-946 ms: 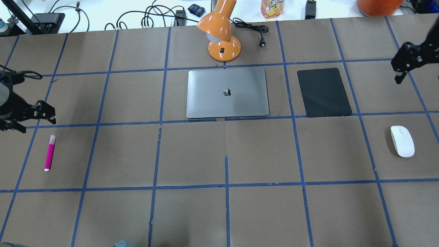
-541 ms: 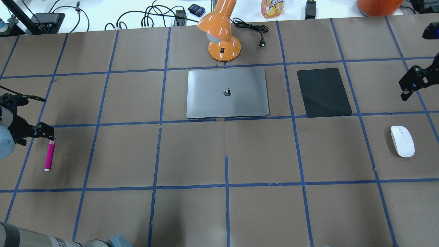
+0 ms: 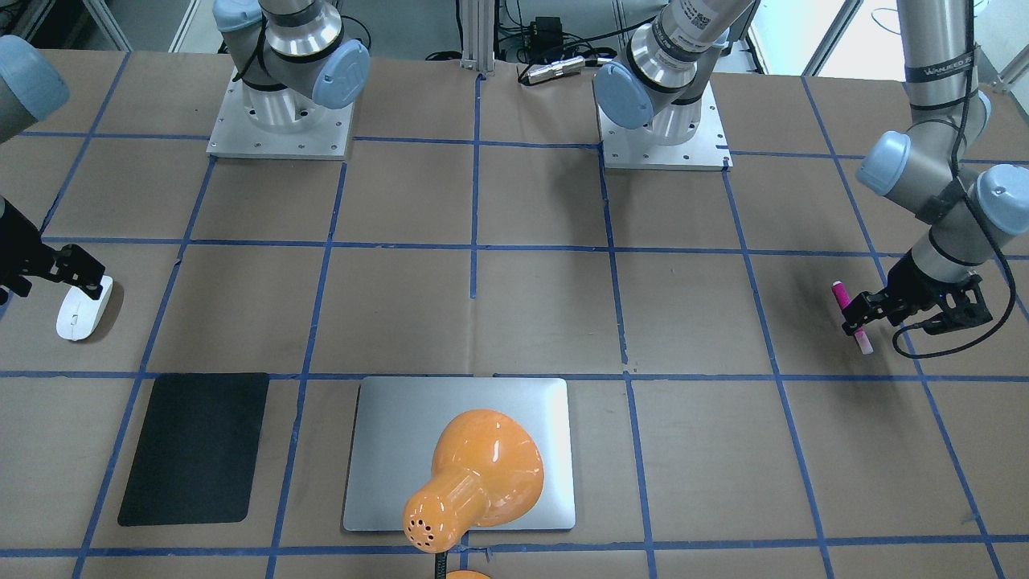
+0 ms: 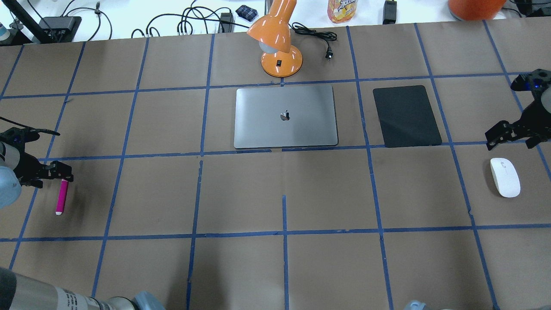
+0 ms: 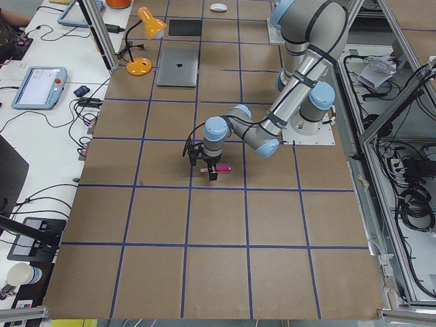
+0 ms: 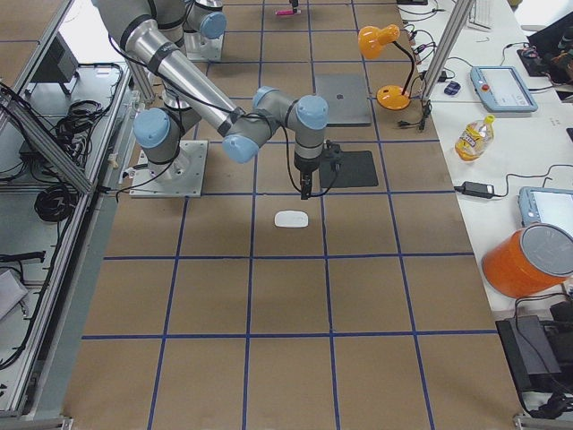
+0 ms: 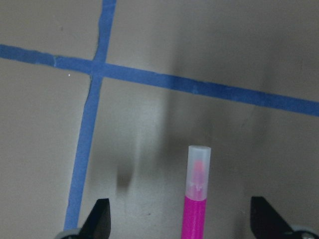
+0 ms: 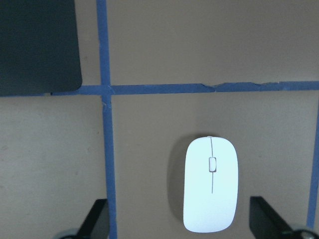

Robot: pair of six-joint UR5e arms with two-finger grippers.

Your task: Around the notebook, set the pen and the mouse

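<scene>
Overhead and wrist views of the table. You see the notebook (image 4: 285,116) lying flat in the middle of the table, toward the far edge, just in front of the base of an orange desk lamp (image 4: 280,62). A black mat (image 4: 407,115) lies beside the notebook on the robot's right, apart from it.

The pen (image 4: 62,196) lies near the table's left end, well apart from the notebook, with its pale cap pointing toward the far edge. The left gripper (image 7: 182,224) is spread wide and straddles the pen at its cap end. In the wrist view neither finger (image 7: 99,221) touches the pen.

The mouse (image 4: 505,177) lies near the table's right end. Note that the right gripper (image 8: 180,221) hangs over it with its jaws spread, clear of the mouse on both sides.
</scene>
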